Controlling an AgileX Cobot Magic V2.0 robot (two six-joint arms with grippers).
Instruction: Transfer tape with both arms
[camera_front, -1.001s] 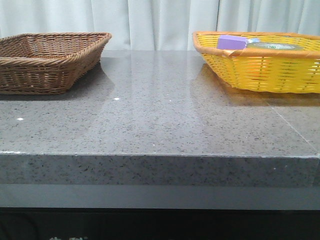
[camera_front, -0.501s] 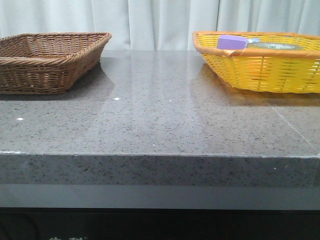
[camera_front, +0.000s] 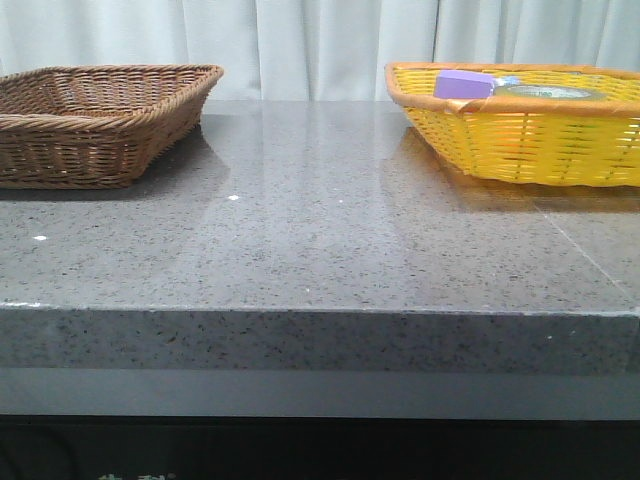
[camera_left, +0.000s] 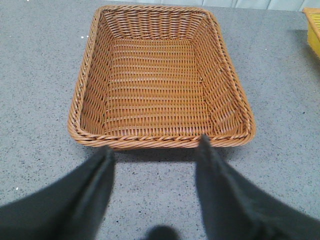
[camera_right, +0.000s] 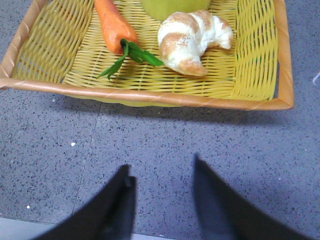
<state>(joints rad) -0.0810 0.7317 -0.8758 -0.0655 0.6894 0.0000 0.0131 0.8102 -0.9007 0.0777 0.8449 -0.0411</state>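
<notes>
Between brown basket (camera_front: 100, 120) and yellow basket (camera_front: 520, 125), bare grey table (camera_front: 320, 230)

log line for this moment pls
stage: not started | tape: in yellow basket | left gripper: open, before brown basket | right gripper: open, empty

Bright, even light; blurred end effectors (camera_left: 155, 155)

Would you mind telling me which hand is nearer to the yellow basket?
Right. The right hand hovers open just before the yellow basket; the left hand faces the brown basket.
</notes>
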